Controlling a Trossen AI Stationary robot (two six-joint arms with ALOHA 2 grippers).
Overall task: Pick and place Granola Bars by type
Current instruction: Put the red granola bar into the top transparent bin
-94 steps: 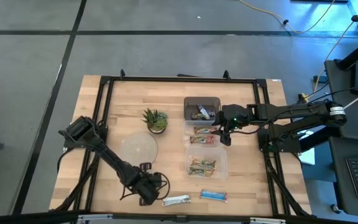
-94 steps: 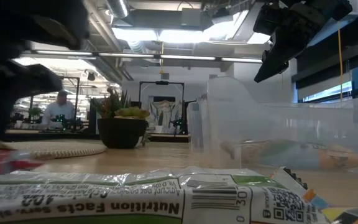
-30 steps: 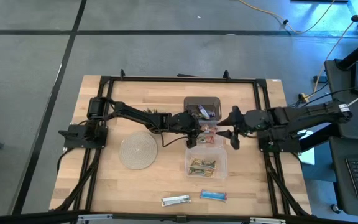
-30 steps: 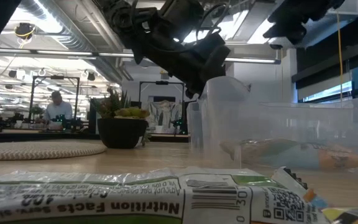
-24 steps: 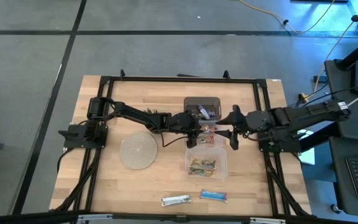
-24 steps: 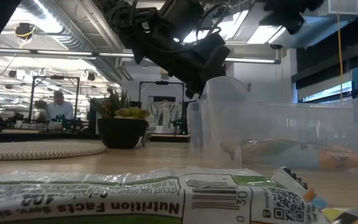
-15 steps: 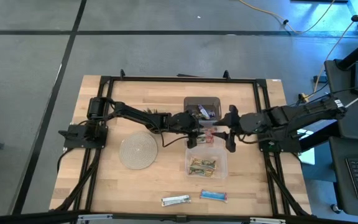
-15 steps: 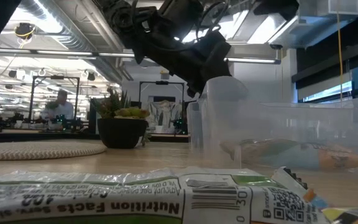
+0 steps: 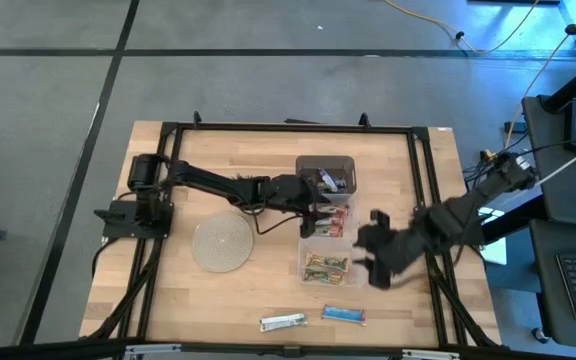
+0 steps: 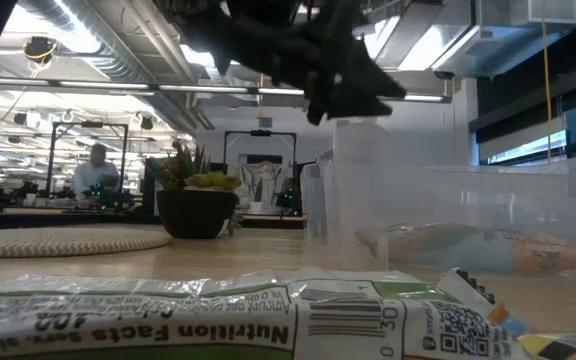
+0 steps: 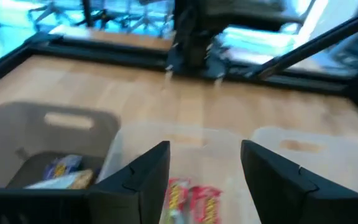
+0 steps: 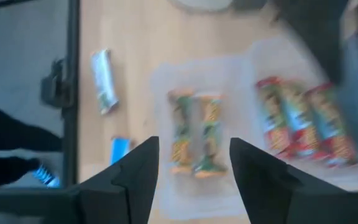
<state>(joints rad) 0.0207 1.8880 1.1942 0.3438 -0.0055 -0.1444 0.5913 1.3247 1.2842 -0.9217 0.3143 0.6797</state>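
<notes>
Left gripper [image 9: 317, 207] hangs over the middle of three bins in the high view, near the counter's centre, fingers spread and holding nothing. Beneath it, that clear bin [image 9: 343, 229] holds red-wrapped bars [image 9: 332, 222]. At twelve o'clock from it stands a dark bin [image 9: 325, 174] with mixed wrappers inside; at six o'clock, a second clear bin [image 9: 330, 267] with two green and tan bars [image 9: 326, 265]. Right gripper [image 9: 373, 258] sits at three o'clock from that lower bin, blurred, fingers apart and empty. Two bars lie loose on the counter [image 9: 188, 285] near its front edge: a silver-white bar [image 9: 283, 322] and, just beside it, a blue bar [image 9: 343, 315]. A woven mat [image 9: 222, 243] and a potted plant [image 9: 251, 192] lie at nine o'clock from the bins.

In the low view, a dark arm crosses the top above the clear bin walls [image 10: 448, 215]. A wrapper printed with nutrition facts [image 10: 218, 320] fills the foreground.

From the left wrist view, the open gripper [image 11: 204, 168] frames the red bars [image 11: 191, 196], with the dark bin [image 11: 48, 137] alongside.

From the right wrist view, the open gripper [image 12: 191, 165] looks down on the green and tan pair [image 12: 194, 134], the red bars [image 12: 300, 121], the silver-white bar [image 12: 103, 81] and the blue bar [image 12: 119, 148].

Most bars seem sorted; the two loose ones remain. The right gripper looks best placed for the next pick, likely the blue bar, which calls for lowering flat across its narrow width.
</notes>
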